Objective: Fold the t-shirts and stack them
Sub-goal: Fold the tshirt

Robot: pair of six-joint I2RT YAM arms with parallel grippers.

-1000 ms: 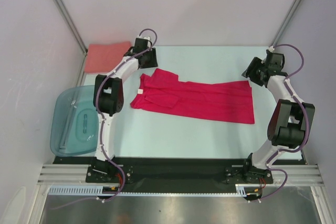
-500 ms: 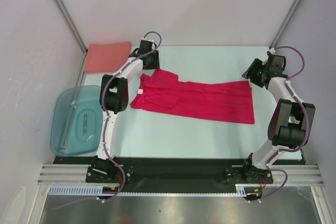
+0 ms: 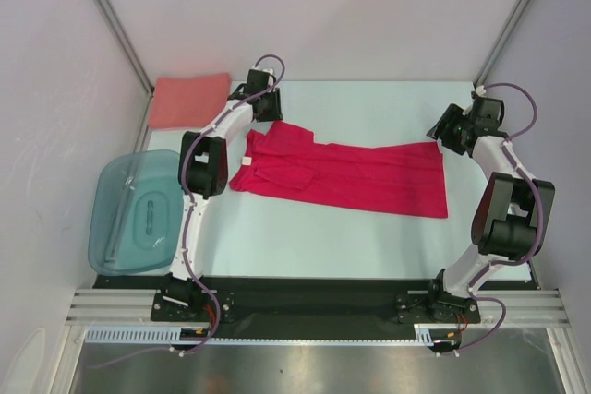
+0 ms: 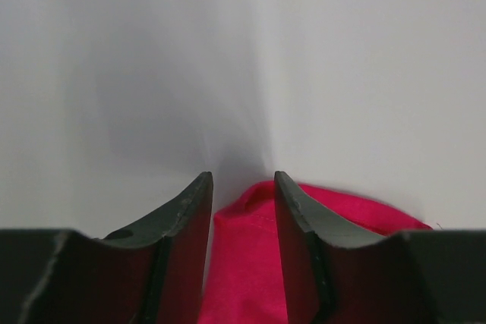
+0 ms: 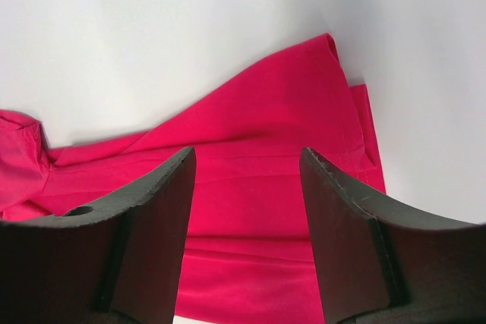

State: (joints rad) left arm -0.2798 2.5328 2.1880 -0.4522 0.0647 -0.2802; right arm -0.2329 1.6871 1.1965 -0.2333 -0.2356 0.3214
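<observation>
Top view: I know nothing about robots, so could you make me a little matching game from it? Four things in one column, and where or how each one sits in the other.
Things:
1. red t-shirt
2. pink t-shirt
3. teal tub
4. right pincer

Places or states:
A. neat rectangle at the far left corner
B. open, over red cloth
C. near left side
D. spread across the middle of the table

Pairs: 1-D, 2-A, 3-C, 4-B
</observation>
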